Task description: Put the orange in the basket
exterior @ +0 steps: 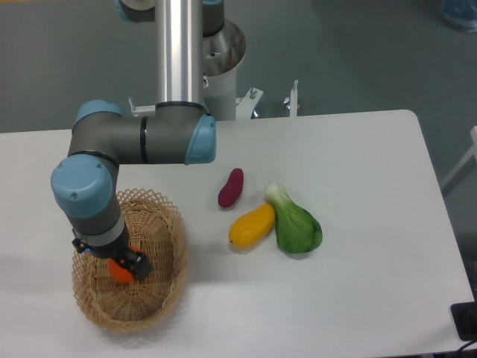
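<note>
I have the claw [128, 262] low inside the basket [160, 298] near the table's [373, 224] front-left corner, open around the orange [119, 271]. The fruit sits directly between its fingers, above the weave, already released.

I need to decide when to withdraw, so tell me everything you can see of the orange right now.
Only a small patch of the orange shows: bright, smooth orange skin, round as far as can be seen. The gripper and the arm's wrist cover most of it from above, with a dark finger against its right side. It sits inside the basket, over the woven floor, left of centre. Whether it already rests on the wicker cannot be told from this view.
</note>
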